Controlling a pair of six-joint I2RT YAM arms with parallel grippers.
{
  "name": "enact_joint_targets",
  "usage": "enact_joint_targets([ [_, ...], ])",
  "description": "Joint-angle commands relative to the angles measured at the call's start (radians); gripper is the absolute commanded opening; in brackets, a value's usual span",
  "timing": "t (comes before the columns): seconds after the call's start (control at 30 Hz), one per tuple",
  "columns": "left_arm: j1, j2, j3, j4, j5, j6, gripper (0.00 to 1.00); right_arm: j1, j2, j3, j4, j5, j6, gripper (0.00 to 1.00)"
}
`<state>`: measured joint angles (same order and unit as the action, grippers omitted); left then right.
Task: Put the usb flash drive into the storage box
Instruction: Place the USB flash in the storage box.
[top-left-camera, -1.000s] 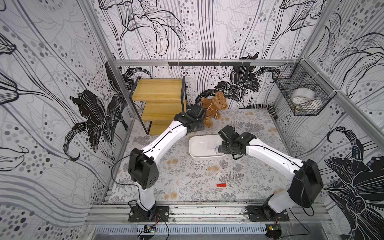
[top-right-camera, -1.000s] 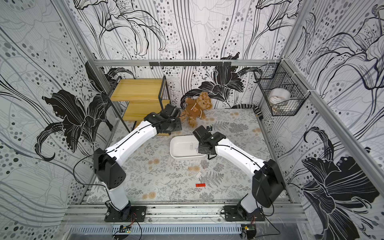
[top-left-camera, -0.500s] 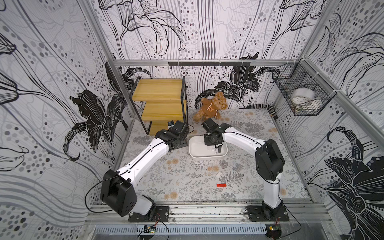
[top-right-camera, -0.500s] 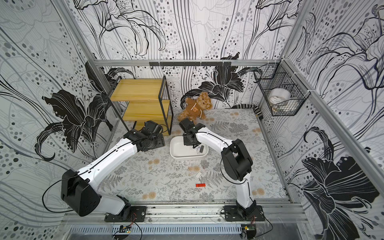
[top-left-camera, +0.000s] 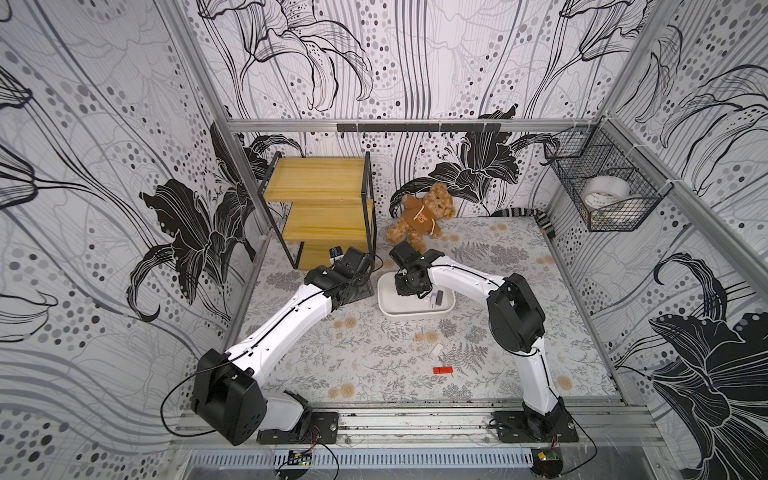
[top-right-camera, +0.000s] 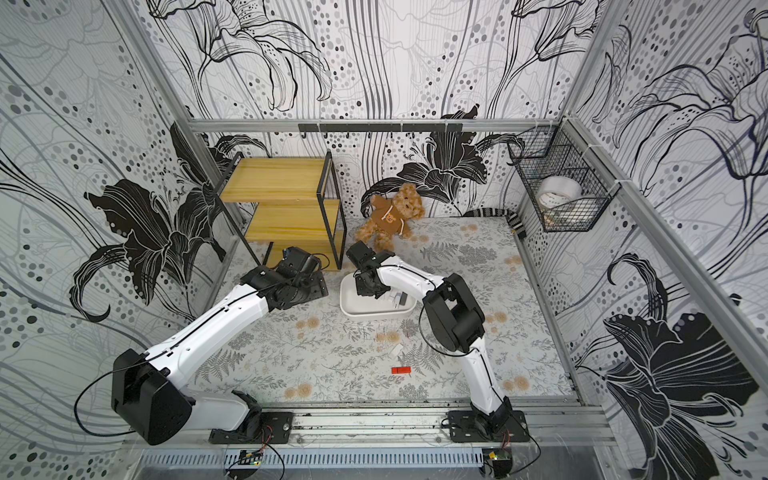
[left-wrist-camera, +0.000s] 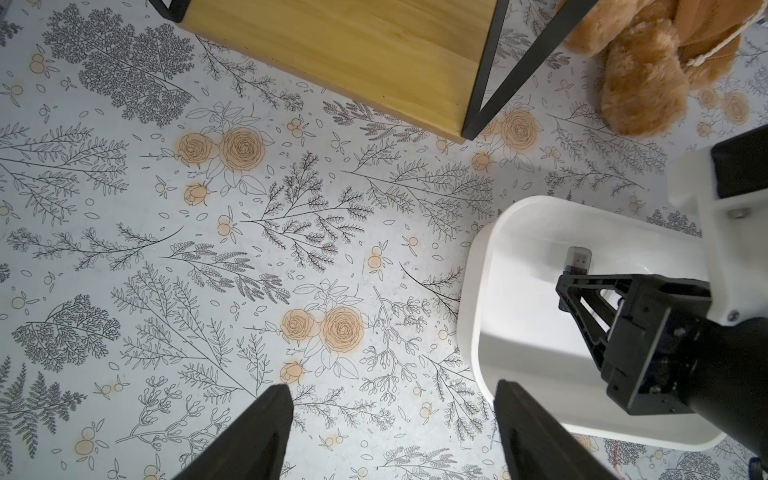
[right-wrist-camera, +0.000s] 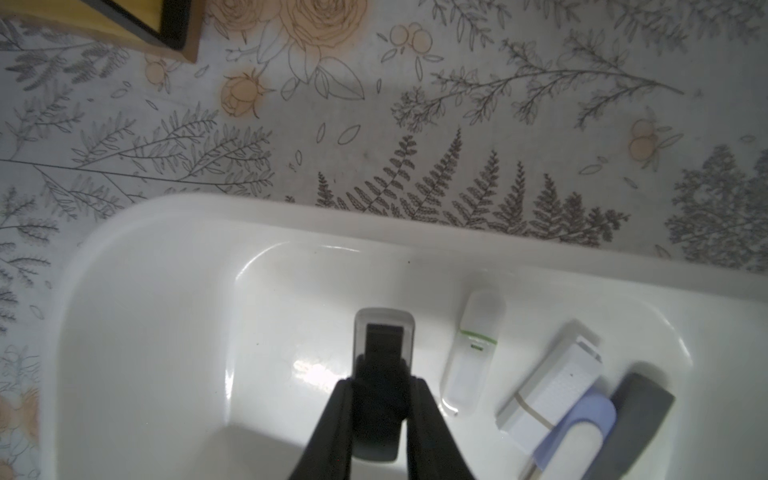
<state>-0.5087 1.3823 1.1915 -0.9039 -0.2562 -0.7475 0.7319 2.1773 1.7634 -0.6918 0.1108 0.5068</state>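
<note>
The right hand (right-wrist-camera: 382, 386) is pinching the USB flash drive (right-wrist-camera: 384, 322) low inside the storage box (right-wrist-camera: 166, 232), not yet releasing; the left hand (left-wrist-camera: 391, 386) is hovering alongside, wide open and empty.

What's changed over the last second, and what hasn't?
The left gripper pulled back from the teddy bear to beside the shelf, jaws open. The right gripper, still shut on the usb flash drive, swung across the storage box toward its shelf-side end. Box, bear, shelf and the small red item stayed put.
</note>
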Motion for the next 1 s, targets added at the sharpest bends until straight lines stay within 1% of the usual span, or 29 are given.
enact_joint_targets([
  [0.0, 0.0, -0.019, -0.032, 0.015, -0.027, -0.012, 0.82, 0.003, 0.049, 0.008, -0.013, -0.003, -0.006, 0.0],
  [0.17, 0.001, -0.047, -0.078, 0.031, -0.013, -0.022, 0.83, 0.002, 0.07, 0.003, -0.02, 0.016, 0.002, 0.0],
  [0.3, 0.0, -0.057, -0.081, 0.026, -0.013, -0.025, 0.84, 0.003, 0.082, 0.005, -0.023, 0.015, -0.001, 0.0],
  [0.33, 0.001, -0.058, -0.081, 0.024, -0.013, -0.024, 0.84, 0.002, 0.083, 0.007, -0.023, 0.013, -0.002, 0.05],
  [0.37, 0.0, -0.06, -0.082, 0.024, -0.012, -0.025, 0.84, 0.003, 0.081, 0.009, -0.026, 0.017, -0.003, 0.18],
  [0.4, 0.0, -0.062, -0.083, 0.022, -0.015, -0.025, 0.85, 0.002, 0.077, 0.009, -0.028, 0.021, -0.003, 0.3],
  [0.47, 0.0, -0.068, -0.087, 0.019, -0.02, -0.026, 0.87, 0.003, 0.061, 0.005, -0.027, 0.034, -0.002, 0.44],
  [0.5, 0.001, -0.072, -0.09, 0.019, -0.02, -0.025, 0.87, 0.003, 0.049, 0.001, -0.028, 0.041, 0.0, 0.48],
  [0.6, -0.001, -0.078, -0.098, 0.025, -0.011, -0.025, 0.89, 0.003, 0.016, -0.002, -0.03, 0.057, 0.001, 0.52],
  [0.73, -0.012, -0.086, -0.111, 0.031, -0.008, -0.026, 0.9, 0.003, -0.068, -0.021, -0.027, 0.084, 0.008, 0.52],
  [0.83, -0.057, -0.091, -0.107, 0.03, -0.031, -0.025, 0.91, 0.003, -0.173, -0.053, -0.031, 0.12, 0.021, 0.54],
  [0.9, -0.105, -0.085, -0.098, 0.032, -0.039, -0.034, 0.91, 0.0, -0.252, -0.102, -0.013, 0.133, 0.026, 0.58],
  [0.97, -0.172, -0.063, -0.083, 0.039, -0.046, -0.054, 0.91, -0.011, -0.333, -0.162, -0.006, 0.157, 0.038, 0.6],
])
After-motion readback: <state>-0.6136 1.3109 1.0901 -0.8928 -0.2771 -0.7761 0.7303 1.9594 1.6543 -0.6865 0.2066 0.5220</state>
